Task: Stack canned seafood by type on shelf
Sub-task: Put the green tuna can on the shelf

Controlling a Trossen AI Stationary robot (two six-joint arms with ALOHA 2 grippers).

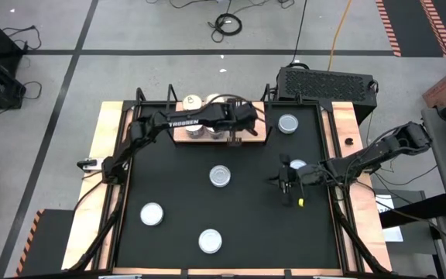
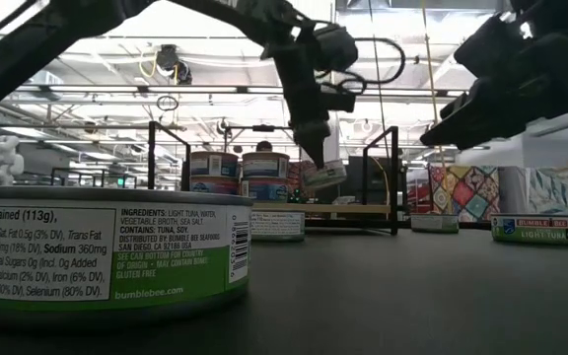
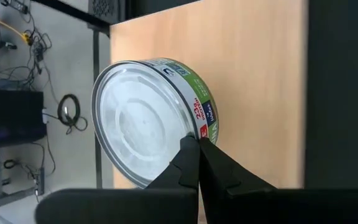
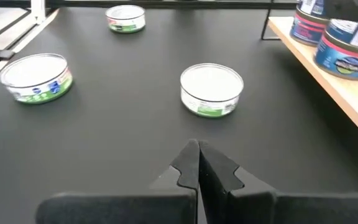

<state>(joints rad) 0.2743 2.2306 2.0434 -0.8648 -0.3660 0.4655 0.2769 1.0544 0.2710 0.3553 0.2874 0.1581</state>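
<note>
Left gripper [image 3: 197,155] pinches the rim of a green-label tin [image 3: 148,118] above the shelf [image 3: 253,81]; rigid, slick metal, best gripped across its wall

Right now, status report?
Left end effector shut on green-label can above shelf. Right end effector shut, empty, hovering over tabletop. Nothing blocking.

Large matte black tabletop [image 1: 176,232] with light wooden side strips [image 1: 105,147]. Black perforated metal box [image 1: 325,84] just beyond far edge. Grey floor [image 1: 130,31] carries coiled black cable [image 1: 228,25] and orange cable [image 1: 337,31].
</note>
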